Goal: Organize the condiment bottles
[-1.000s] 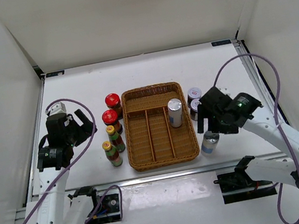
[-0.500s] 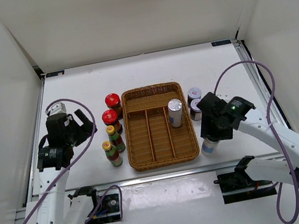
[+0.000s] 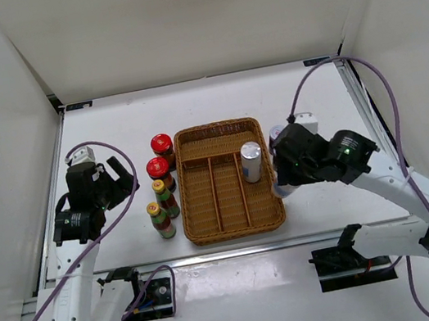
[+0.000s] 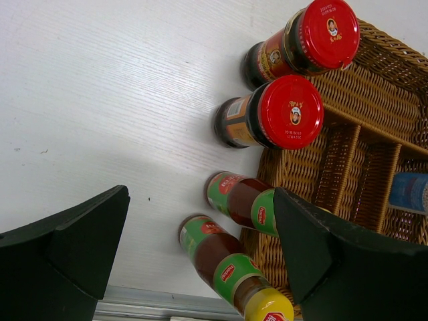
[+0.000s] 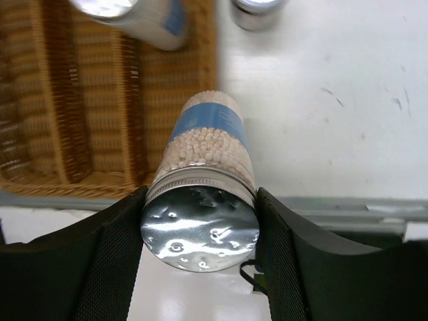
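Your right gripper (image 3: 286, 166) is clenched on a pale silver-topped cylinder (image 5: 210, 140). In the right wrist view its black fingers (image 5: 114, 261) press on either side just below the shiny lid, so the weight hangs under the grip and the base is free to go down first. The cylinder's base sits over the boundary between the wicker tray (image 3: 217, 125) on the left of that frame and bare white table on the right. Whether it is clear of the table I cannot tell.

A matching cylinder (image 3: 251, 161) stands upright in the tray's right-hand compartment, near the centre of the top view. That looks like the place for the pair, and it probably explains the high grip — it lets you set the held cylinder down beside its twin without the fingers catching the wicker wall.

Your left gripper (image 3: 122, 181) is released, with the jaws spread wide, and hangs at the left of the top view beside the other bottles. To its right, outside the tray's left rim, stand two red-lidded jars (image 4: 289, 110) and two yellow-capped bottles (image 4: 244, 202) — grouped by kind and untouched.
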